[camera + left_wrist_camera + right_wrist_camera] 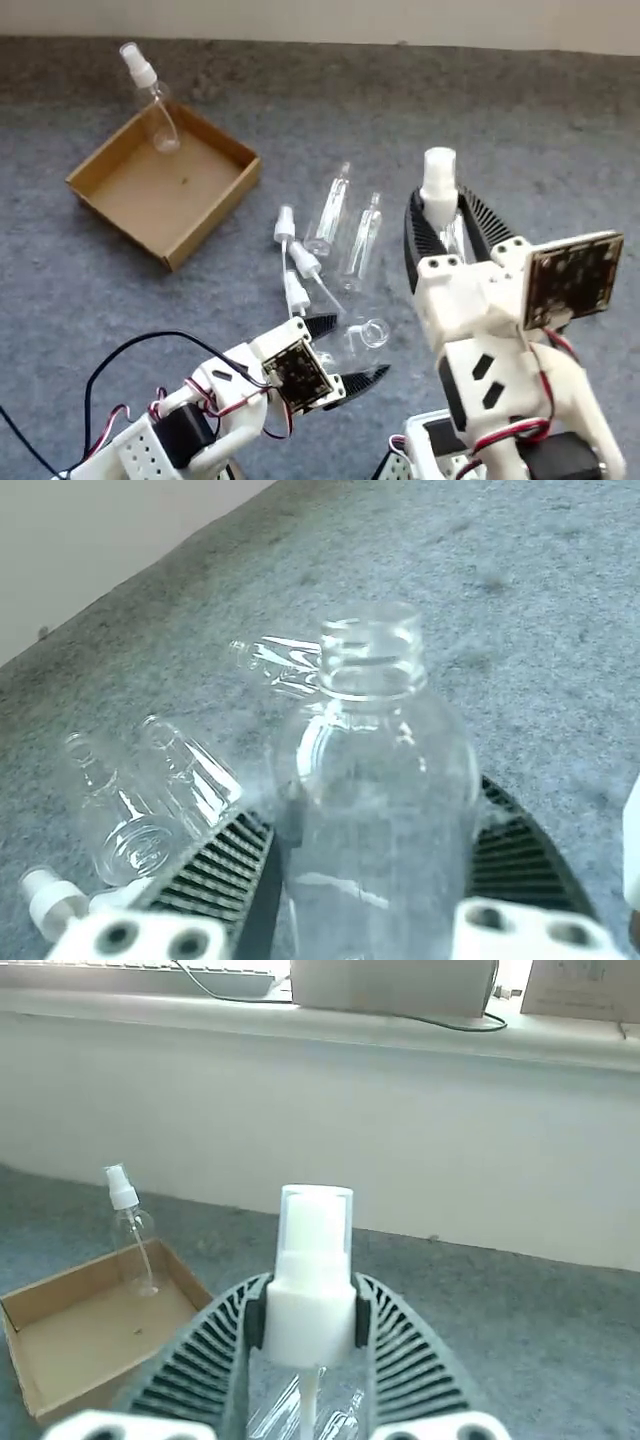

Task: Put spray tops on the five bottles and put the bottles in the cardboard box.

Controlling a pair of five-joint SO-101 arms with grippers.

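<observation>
Two pincers clenched: my left pincer (345, 352) low on a clear plastic bottle (370, 810), my right pincer (440, 200) raised, gripping a white spray top (312, 1290). Mid-tabletop lie three bare bottles (330, 208) (362, 240) and three loose tops (285, 225) (305, 262) (297, 293); one capped bottle (158, 110) leans in the brown cardboard box (215, 218).

I am seeing the bottle (370, 810) shining as clear, glossy plastic, and the spray top (312, 1300) showing smooth white plastic. The ribbed fingers (200, 1360) are looking like matt dark plastic. The cardboard box (150, 195) is looking matt brown, and the table (500, 120) is wearing rough grey cloth.
</observation>
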